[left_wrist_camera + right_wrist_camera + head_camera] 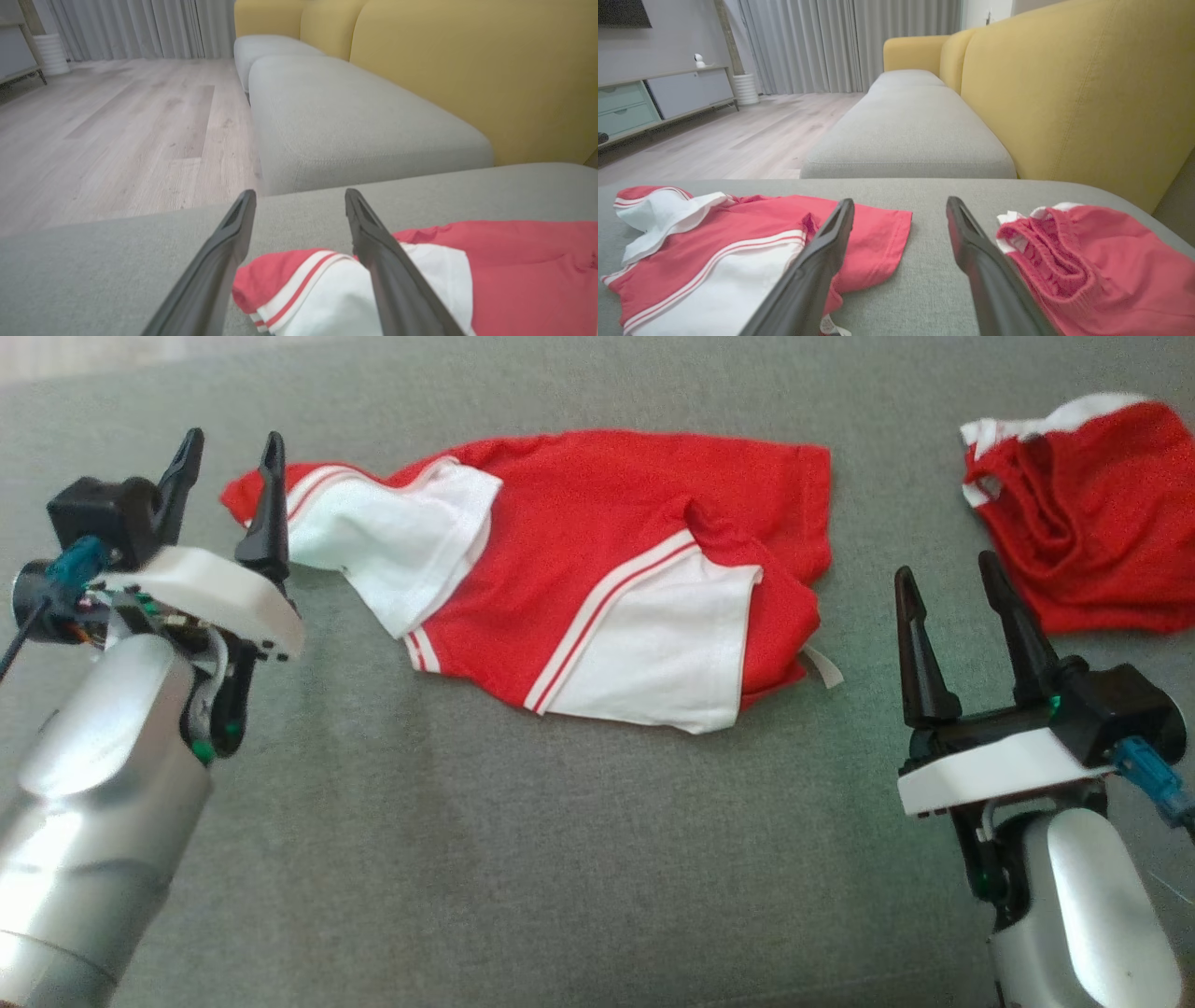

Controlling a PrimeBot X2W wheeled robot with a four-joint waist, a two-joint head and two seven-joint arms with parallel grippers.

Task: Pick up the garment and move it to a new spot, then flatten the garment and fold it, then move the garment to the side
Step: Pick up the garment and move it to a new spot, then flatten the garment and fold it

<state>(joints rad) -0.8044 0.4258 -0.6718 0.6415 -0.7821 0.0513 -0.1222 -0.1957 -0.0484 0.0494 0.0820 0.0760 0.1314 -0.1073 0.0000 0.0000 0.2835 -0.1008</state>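
Two pincers stand with their fingers spread wide and hold nothing. The left pincer [233, 439] is the nearer one to the work. The garment [597, 551], a red shirt with white panels and stripes, lies on the grey cushion [467, 859], and its red sleeve tip sits right under this pincer's fingers. In the left wrist view the striped cuff shows low between the two fingers while the tips stand over bare cushion past it, so the cloth is below the jaws, not gripped by them.

From there the shirt stretches away to this pincer's right. Its long axis runs side to side across the robot, toward the right pincer [945, 567]. It is rumpled: a white sleeve is flopped over the body and a ridge stands near the far hem.

The right pincer is short of the shirt's other end, over bare cushion in the gap between the hem on its left and a second red garment [1092, 523] bunched on its right. It touches neither.

Both silver forearms slope forward, with the wrists set so the fingers point ahead and stay well above the cushion.

Flattening looks like the step in hand. The next move probably turns on the left pincer dropping onto that sleeve end, and on the right one shifting left to reach the hem.
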